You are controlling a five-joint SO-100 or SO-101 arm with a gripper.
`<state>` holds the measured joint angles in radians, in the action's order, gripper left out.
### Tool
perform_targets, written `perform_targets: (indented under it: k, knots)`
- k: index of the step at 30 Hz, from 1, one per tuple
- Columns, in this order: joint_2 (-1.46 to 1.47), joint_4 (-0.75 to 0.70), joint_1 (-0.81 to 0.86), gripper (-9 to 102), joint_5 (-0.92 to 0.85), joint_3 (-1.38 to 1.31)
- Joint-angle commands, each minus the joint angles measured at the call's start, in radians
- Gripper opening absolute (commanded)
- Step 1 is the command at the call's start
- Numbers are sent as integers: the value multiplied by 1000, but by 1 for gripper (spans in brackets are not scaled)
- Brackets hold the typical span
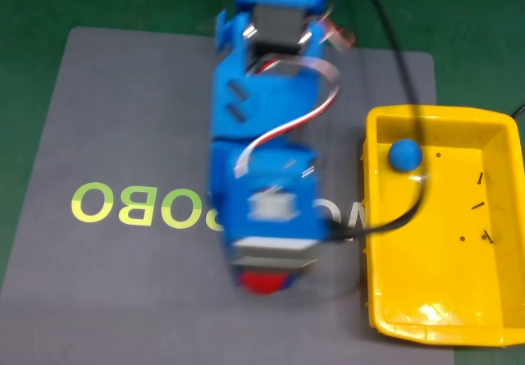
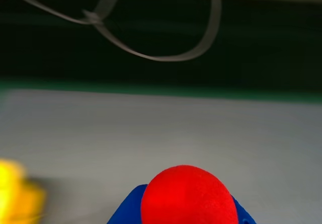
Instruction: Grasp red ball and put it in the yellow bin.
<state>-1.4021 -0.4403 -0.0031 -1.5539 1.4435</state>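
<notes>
Your gripper [image 2: 187,219] clamps the red ball [image 2: 188,196] between blue jaws, over the grey mat [image 1: 123,119], left of the yellow bin [image 1: 447,328]. It looks light, smooth and matte; grip across its widest middle so it can't squirt out.

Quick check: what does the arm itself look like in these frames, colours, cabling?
Bright blue 3D-printed arm with boxy segments, perforated at the top, and a black servo showing near there. A flat white ribbon cable curls over it, with red wiring at the upper right. A black cable trails toward it. The blue gripper edges are sharp in the wrist view.
</notes>
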Motion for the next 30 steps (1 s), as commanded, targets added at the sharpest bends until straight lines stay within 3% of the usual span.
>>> perform_targets:
  k: [1, 11, 21, 26, 30]
  knots:
    - [-213, 6, -98, 0, 12, 91]
    - [-431, -26, -391, 0, 31, 330]
    - [-440, -18, -466, 1, 20, 396]
    - [-434, -18, -456, 31, 23, 396]
    - [-431, -5, -451, 34, 25, 396]
